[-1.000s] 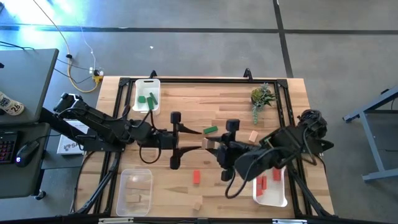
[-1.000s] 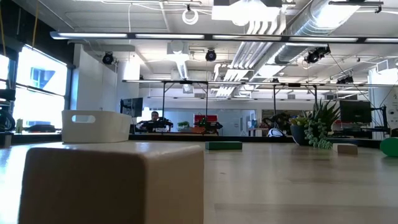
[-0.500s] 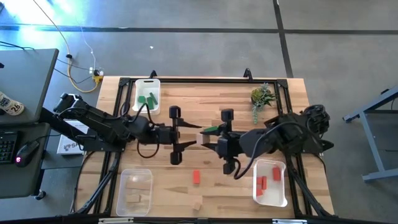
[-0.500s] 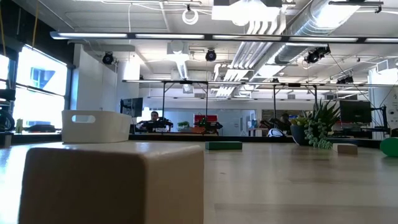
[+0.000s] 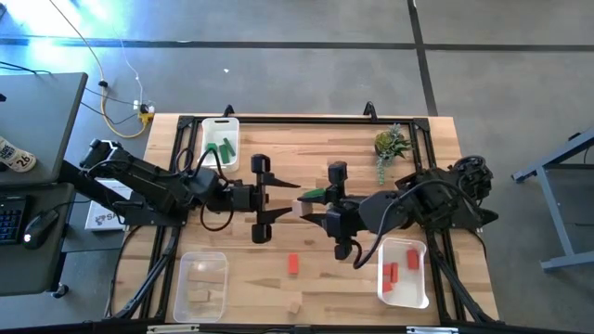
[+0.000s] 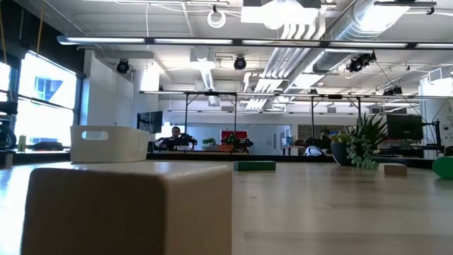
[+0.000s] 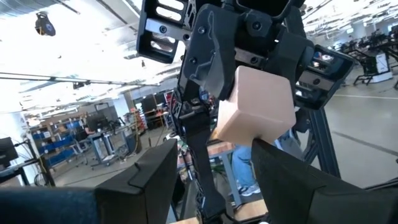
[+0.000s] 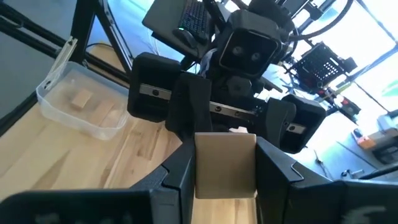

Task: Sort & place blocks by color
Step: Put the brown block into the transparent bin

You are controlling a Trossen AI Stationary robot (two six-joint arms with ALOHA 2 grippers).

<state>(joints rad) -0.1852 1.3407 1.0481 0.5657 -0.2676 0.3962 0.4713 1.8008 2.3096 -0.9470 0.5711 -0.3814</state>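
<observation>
My right gripper (image 5: 308,208) is over the middle of the table, shut on a plain tan cube (image 8: 225,165). My left gripper (image 5: 291,200) faces it level from the table's left, open. Its fingers (image 7: 149,177) stand just short of the cube (image 7: 256,106), one to each side. Whether they touch it, I cannot tell. On the table lie a green block (image 5: 314,193), a red block (image 5: 293,264) and a tan block (image 5: 295,304) at the near edge. Neither gripper shows in the low view. My right gripper pinches the tan cube between its two fingers (image 8: 183,168), on two opposite faces (image 8: 202,168). The fingers come level from the table's right. The cube is lifted clear of the table and sticks out past the fingertips toward my left gripper.
A white tray (image 5: 220,144) with green blocks sits far left. A clear tray (image 5: 202,286) with tan blocks sits near left, and a white tray (image 5: 404,272) with red blocks near right. A potted plant (image 5: 390,144) stands far right. A tan block (image 6: 127,205) fills the low view's foreground.
My right gripper swung with the tan cube toward the table's left and far side, turned level to face my left gripper, then stayed still. My left gripper drifted slightly toward the far edge and stayed open.
</observation>
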